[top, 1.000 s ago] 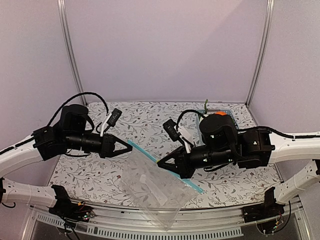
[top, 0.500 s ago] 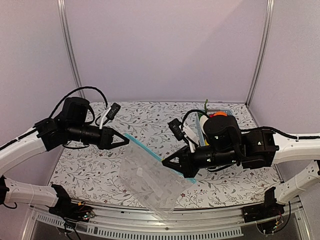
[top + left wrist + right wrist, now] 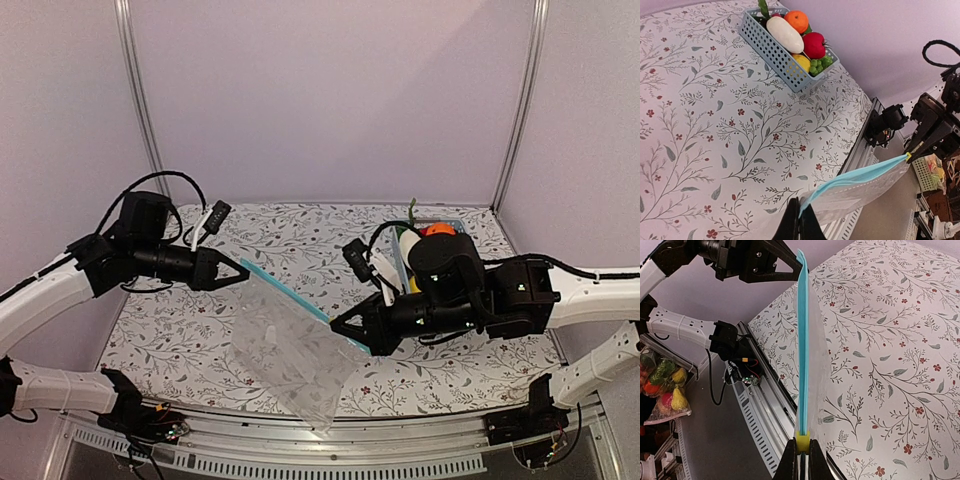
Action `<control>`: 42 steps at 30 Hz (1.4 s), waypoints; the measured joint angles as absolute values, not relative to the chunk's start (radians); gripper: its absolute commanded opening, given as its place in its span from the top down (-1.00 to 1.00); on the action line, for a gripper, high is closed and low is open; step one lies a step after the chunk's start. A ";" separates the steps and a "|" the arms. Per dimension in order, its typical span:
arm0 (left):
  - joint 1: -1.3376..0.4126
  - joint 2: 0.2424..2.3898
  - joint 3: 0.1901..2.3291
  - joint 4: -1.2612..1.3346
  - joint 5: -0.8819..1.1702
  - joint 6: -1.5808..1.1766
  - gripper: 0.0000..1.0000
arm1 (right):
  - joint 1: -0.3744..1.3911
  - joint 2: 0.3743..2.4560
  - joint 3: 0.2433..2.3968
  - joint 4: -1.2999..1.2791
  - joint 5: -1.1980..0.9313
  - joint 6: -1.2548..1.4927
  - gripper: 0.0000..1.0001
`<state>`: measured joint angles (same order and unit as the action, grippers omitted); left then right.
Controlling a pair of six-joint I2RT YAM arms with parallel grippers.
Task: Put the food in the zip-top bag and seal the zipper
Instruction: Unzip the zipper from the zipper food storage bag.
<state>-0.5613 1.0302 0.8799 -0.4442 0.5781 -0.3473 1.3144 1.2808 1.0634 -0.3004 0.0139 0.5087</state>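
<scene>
The clear zip-top bag (image 3: 290,350) hangs above the table's front, stretched between both grippers. Its light blue zipper (image 3: 290,297) runs taut from one to the other. My left gripper (image 3: 246,275) is shut on the bag's corner (image 3: 812,205) at the zipper's end. My right gripper (image 3: 801,449) is shut on the yellow slider (image 3: 802,441) of the zipper (image 3: 803,340). The food lies in a blue basket (image 3: 775,55): a white radish (image 3: 785,34), an orange (image 3: 799,21), a tomato (image 3: 814,45), a lemon (image 3: 801,61) and a green bunch (image 3: 821,63).
The basket (image 3: 448,222) stands at the back right, partly hidden behind the right arm (image 3: 500,295). The floral tablecloth (image 3: 290,235) covers the table. A metal rail (image 3: 400,440) runs along the front edge, below the hanging bag.
The left gripper has drawn the bag's corner left and back. The bag has been pulled wider, and a longer stretch of zipper now lies between the two grippers.
</scene>
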 measured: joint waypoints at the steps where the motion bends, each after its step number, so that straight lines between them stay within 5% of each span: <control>1: -0.554 1.030 0.878 -0.443 0.582 -0.346 1.00 | 1.314 1.280 1.061 -0.300 0.014 0.509 1.00; 27: -0.472 1.020 0.857 -0.444 0.540 -0.321 1.00 | 1.314 1.221 1.011 -0.344 0.036 0.536 0.99; 30: -0.471 1.020 0.857 -0.444 0.538 -0.321 1.00 | 1.314 1.217 1.010 -0.346 0.037 0.536 0.78; 39: -0.452 1.021 0.853 -0.432 0.571 -0.317 1.00 | 1.320 1.184 1.012 -0.424 0.039 0.536 -0.30; 42: -0.472 1.018 0.851 -0.421 0.607 -0.315 1.00 | 1.321 1.178 1.042 -0.488 0.062 0.533 -0.50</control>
<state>-0.4717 1.0180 0.8509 -0.4206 0.6075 -0.3145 1.3212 1.1778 1.0424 -0.4881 0.0624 0.5331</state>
